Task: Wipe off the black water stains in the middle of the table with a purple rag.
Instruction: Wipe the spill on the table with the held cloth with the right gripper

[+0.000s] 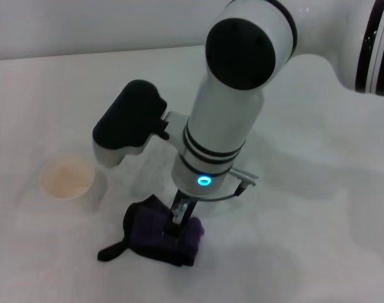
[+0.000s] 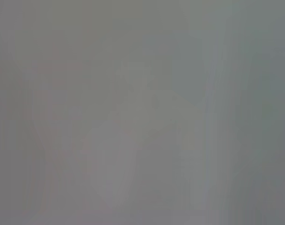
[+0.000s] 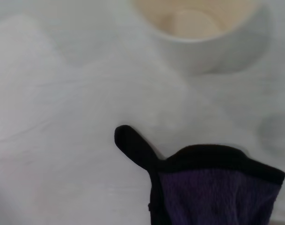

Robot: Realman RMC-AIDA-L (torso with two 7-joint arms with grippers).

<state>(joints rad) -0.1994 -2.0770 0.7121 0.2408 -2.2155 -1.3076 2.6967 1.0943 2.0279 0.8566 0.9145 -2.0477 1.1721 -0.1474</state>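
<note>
The purple rag [image 1: 149, 228] lies bunched on the white table [image 1: 292, 246] near the front middle, its black strap tail pointing left. My right gripper [image 1: 178, 221] reaches straight down from above and is shut on the rag's top, pressing it on the table. The rag also shows in the right wrist view [image 3: 217, 192], with its black edging and tail. No black water stains show in any view; the arm and rag hide the table beneath them. My left gripper is out of view; the left wrist view shows only blank grey.
A white paper cup [image 1: 67, 178] stands on the table to the left of the rag, a short way beyond it; it also shows in the right wrist view [image 3: 198, 28]. My right arm's large white forearm [image 1: 229, 113] hides the table's middle.
</note>
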